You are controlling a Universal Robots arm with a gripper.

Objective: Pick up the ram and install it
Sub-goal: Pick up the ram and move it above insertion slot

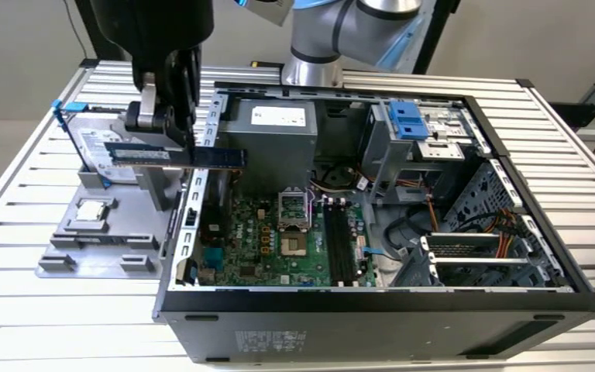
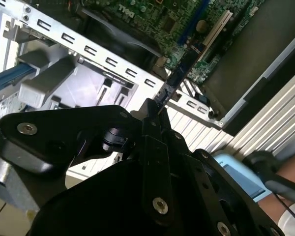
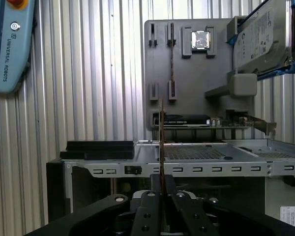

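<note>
Remote bench, mid-task: my arm's gripper [image 1: 179, 143] is clamped on the ram [image 1: 220, 157], carrying it in the air in the upper part of the frame, toward the exterior view's left. The stick sits above the side wall of the open computer case [image 1: 380, 325], clear of the grey fixture [image 1: 91, 240] where the hard drive [image 1: 96, 147] and the CPU chip [image 1: 91, 209] sit.

In the exterior view the ram's long axis runs level across the frame. One end pokes out past the fingers toward the fixture, and the dark end reaches over the case.

In both wrist views I see the board edge-on: a thin line rising straight out of the closed fingertips [image 3: 152, 199] in the first wrist view, and a dark strip [image 2: 179, 73] pointing away from the gripper toward the motherboard in the second.

The black memory slots [image 1: 341, 240] lie lower in the frame, toward the exterior view's right of the stick. They run up and down the picture, so I judge the stick lies roughly crosswise to them.
</note>
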